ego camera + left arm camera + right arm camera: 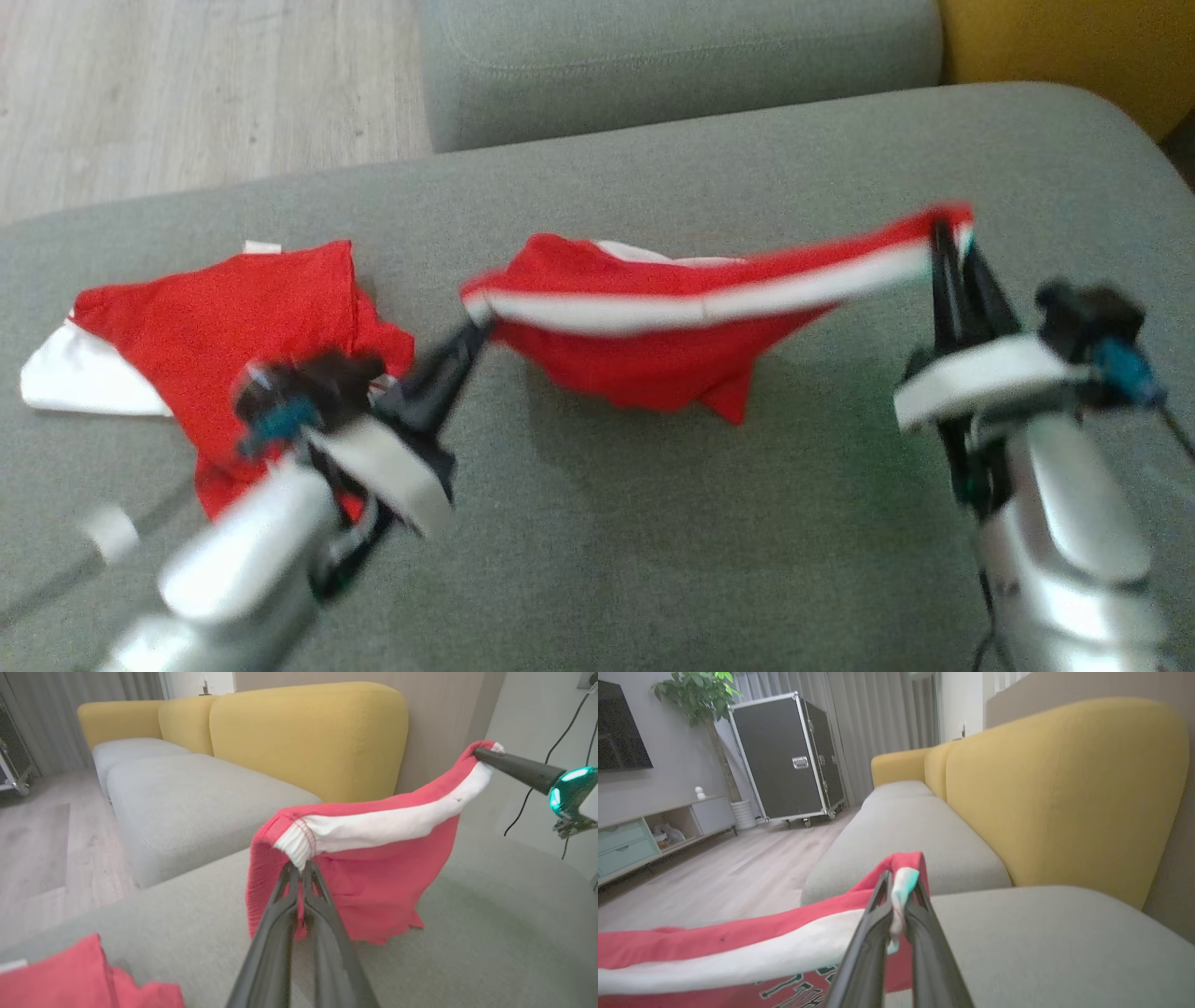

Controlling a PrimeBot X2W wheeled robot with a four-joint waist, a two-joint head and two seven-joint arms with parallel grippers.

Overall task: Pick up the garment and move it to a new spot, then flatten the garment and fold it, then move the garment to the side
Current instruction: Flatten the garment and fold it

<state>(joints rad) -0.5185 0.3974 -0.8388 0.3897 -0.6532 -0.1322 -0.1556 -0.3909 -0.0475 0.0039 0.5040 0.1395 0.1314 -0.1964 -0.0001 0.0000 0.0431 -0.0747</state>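
Grey sofa seat [653, 560], near middle: red garment [653, 359] held up, white band [653, 313] stretched between clenched fingers of left gripper [476, 331] and right gripper [948, 238]. Likely mid-carry to new spot. Next: lower onto bare seat, clear of second red garment [233, 327] at left edge, flatten.

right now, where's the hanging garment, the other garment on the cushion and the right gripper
hanging garment [653, 359], head view, red cloth sagging below its white band
other garment [233, 317], head view, middle of its red part
right gripper [952, 233], head view, between its fingertips at the garment's corner
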